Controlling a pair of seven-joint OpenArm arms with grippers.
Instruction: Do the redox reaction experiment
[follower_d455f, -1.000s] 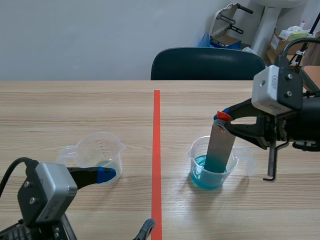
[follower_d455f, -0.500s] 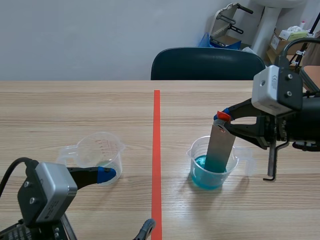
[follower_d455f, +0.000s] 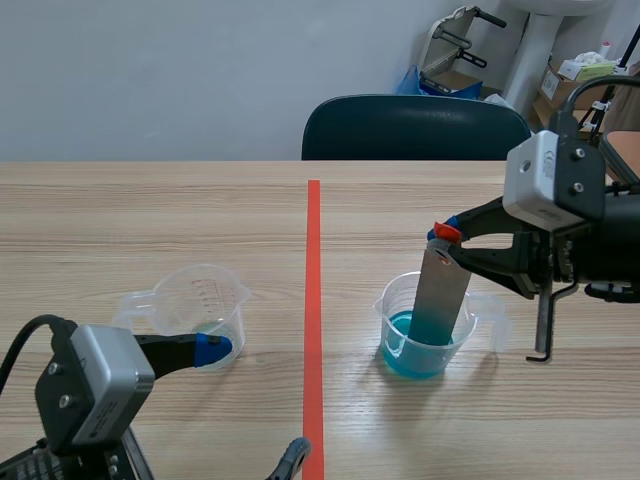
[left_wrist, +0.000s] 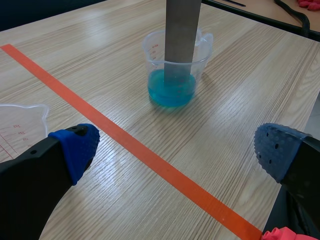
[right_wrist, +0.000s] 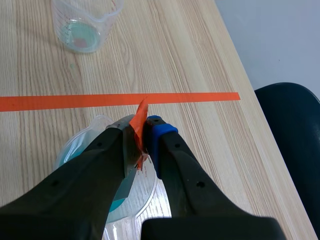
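A clear measuring cup (follower_d455f: 425, 330) holding blue liquid stands right of the tape line. A grey metal strip (follower_d455f: 442, 295) leans in it, lower end in the liquid. My right gripper (follower_d455f: 443, 237) is shut on the strip's top, where an orange-red tape tab (right_wrist: 140, 125) sticks out between the fingers. The right wrist view shows the cup (right_wrist: 75, 150) under the gripper (right_wrist: 142, 135). A second clear cup (follower_d455f: 190, 310) with a faint greenish trace stands on the left. My left gripper (left_wrist: 177, 150) is open and low; one blue fingertip (follower_d455f: 212, 348) is beside that cup.
The orange-red tape line (follower_d455f: 313, 300) runs down the middle of the wooden table. A dark chair (follower_d455f: 415, 128) stands behind the far edge. A thin black hook (follower_d455f: 541, 330) hangs from the right arm beside the blue cup. Boxes and clutter sit at the back right.
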